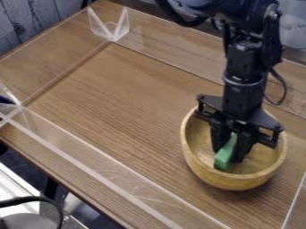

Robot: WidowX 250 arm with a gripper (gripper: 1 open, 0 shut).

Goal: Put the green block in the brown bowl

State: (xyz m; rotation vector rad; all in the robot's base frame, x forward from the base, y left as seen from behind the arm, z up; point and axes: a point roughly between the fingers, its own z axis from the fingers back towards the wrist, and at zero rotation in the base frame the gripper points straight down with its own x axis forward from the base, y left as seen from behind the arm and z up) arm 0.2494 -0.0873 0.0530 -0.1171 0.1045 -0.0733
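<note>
A wooden worktop [107, 98] with fine lengthwise grain fills most of the view, evenly lit with no hard shadows; low clear plastic walls [72, 148] edge it, catching pale glints; a folded clear corner piece [116, 27] stands at the far end; beyond the near edge lies a dim floor area [30, 210] with indistinct pale and dark shapes.

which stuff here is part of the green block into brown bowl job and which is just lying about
Part of the job:
green block, held inside the bowl
brown bowl
end effector, closed on the block

Just there:
wooden table
clear barrier walls
</note>
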